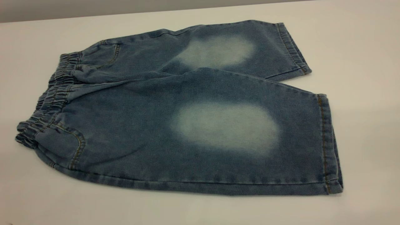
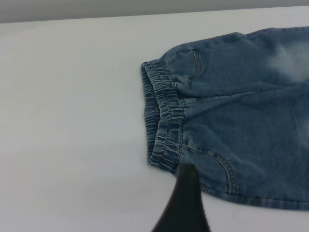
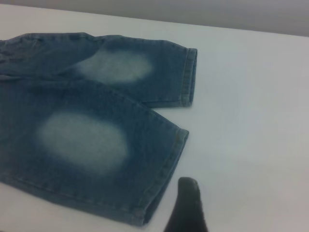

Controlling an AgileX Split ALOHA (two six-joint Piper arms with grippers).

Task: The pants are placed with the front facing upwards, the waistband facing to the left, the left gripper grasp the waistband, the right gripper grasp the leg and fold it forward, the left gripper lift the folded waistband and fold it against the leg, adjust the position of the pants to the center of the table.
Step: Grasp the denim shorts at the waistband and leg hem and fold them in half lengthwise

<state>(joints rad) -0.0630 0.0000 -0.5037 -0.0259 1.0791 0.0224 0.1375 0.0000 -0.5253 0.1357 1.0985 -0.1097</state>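
The pants [image 1: 187, 118] lie flat on the white table [image 1: 359, 47], front side up, with a pale faded oval on each leg. The puckered waistband [image 1: 51, 93] is at the left and the leg hems [image 1: 325, 140] are at the right. In the left wrist view the waistband [image 2: 164, 121] shows, and a dark tip of my left gripper [image 2: 186, 193] hovers just off the pants' near waist corner. In the right wrist view a dark tip of my right gripper [image 3: 188, 203] is over bare table beside the near leg hem [image 3: 166, 169]. Neither gripper appears in the exterior view.
Bare white tabletop surrounds the pants on all sides. The table's far edge [image 1: 93, 17] runs along the top of the exterior view, with a grey wall behind it.
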